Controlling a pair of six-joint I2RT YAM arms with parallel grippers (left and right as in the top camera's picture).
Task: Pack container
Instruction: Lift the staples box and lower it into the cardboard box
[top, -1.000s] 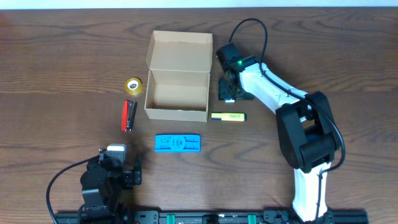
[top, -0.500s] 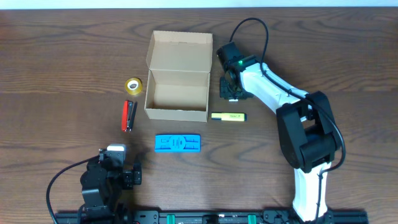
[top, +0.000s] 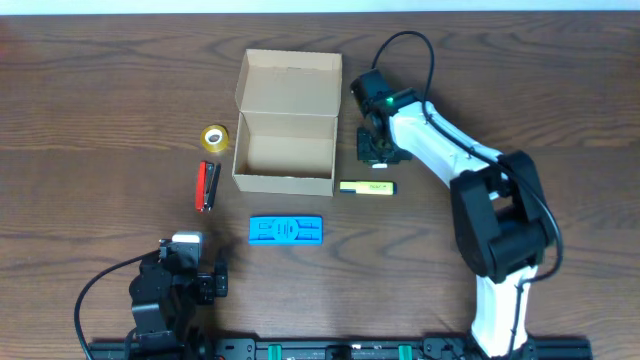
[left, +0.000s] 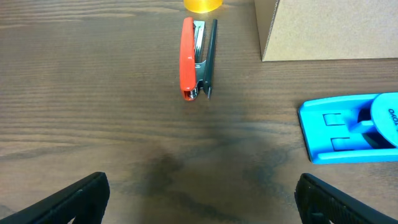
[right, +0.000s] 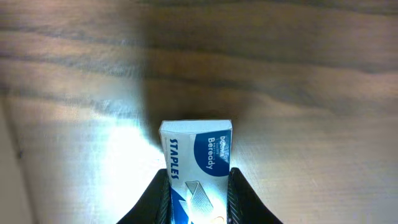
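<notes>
Cardboard: the container (top: 287, 125) sits open near the middle of the surface (top: 120, 90), lid flap thrown back toward 12 o'clock. The overhead view shows nothing inside it, so packing has not begun.

Change over the last second:
- The right tool (top: 375, 148), at 3 o'clock of the container, has drifted slightly further toward 3 o'clock, and its arm has shifted with it.
- Nothing else has moved: yellow tape roll (top: 213, 137) and red stapler (top: 207, 186) at 9 o'clock of the container, blue flat item (top: 286, 230) at 6, yellow marker (top: 367, 187) between 4 and 5.

Right tool is clenched on a small blue-and-white staples box (right: 198, 158), fingers pressed to both long sides. My read is that the grasp is made and the carry to the container is starting; the box then needs to travel toward 9 o'clock, over the near wall.

Left tool (left: 202, 196) is parked at 7 o'clock, fingers spread wide, holding nothing.

Hard to make out:
- From overhead the staples box is hidden under the right tool.
- The wrist view cuts off its lower end, and glare washes out the surface beside it, so I cannot tell whether it is lifted clear or touching.
- The left wrist view shows only a corner of the container, and crops the tape roll and the blue item.
</notes>
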